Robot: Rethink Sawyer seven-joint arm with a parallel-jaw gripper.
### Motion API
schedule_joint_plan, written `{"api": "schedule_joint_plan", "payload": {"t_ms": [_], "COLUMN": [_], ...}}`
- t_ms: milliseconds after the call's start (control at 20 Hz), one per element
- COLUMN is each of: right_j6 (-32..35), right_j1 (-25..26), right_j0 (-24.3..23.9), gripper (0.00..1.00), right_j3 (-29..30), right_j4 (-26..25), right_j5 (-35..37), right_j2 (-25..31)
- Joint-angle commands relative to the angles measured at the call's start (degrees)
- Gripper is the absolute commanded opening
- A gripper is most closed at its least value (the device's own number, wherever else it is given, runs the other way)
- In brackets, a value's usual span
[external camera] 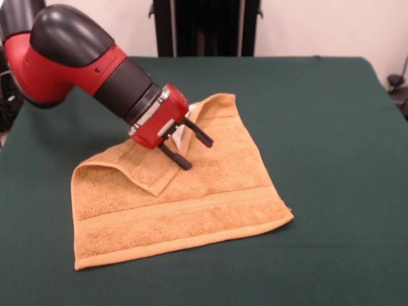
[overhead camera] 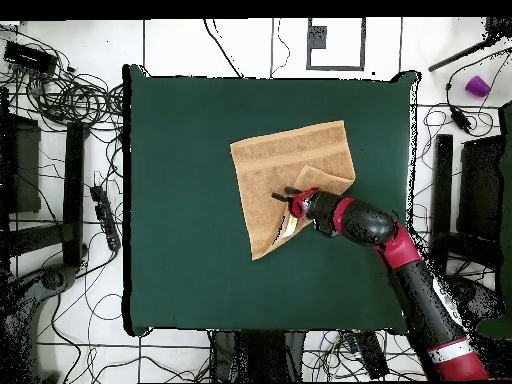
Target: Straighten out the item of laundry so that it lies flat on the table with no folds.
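Item: orange-tan terry towel (external camera: pixel 191 204), lying on the dark green tabletop (external camera: pixel 331 127); in the front view it occupies the centre and lower left of the frame, in the overhead view it sits right of centre in the upper half of the tabletop (overhead camera: pixel 190 200). Condition: not flat; one corner is folded over onto the towel body, forming a triangular flap (external camera: pixel 150 169) at centre-left of the front view, and a small white label (external camera: pixel 180 137) shows beside the pincer. A woven border band (external camera: pixel 185 205) runs across the lower part of the towel in the front view. Arm: red and black (external camera: pixel 70 57), entering from the upper left of the front view, and from the lower right in the overhead view (overhead camera: pixel 400 250). Pincer (external camera: pixel 193 148): two dark fingers (external camera: pixel 176 157) spread apart, open and gripping nothing, angled down over the towel's middle just right of the folded flap; whether the lower fingertip touches the cloth cannot be told
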Motion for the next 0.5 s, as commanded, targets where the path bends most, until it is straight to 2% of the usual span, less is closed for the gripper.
{"api": "schedule_joint_plan", "payload": {"t_ms": [50, 350, 500], "right_j6": [-8.4, 2.4, 6.6], "right_j1": [-5.1, -13.2, -14.7], "right_j0": [2.9, 3.9, 5.5], "gripper": [1.0, 1.0, 1.0], "right_j3": [0.3, 7.9, 9.2], "right_j4": [-1.2, 1.9, 3.2], "right_j5": [5.3, 3.5, 0.7], "right_j2": [-2.1, -0.5, -0.4]}}
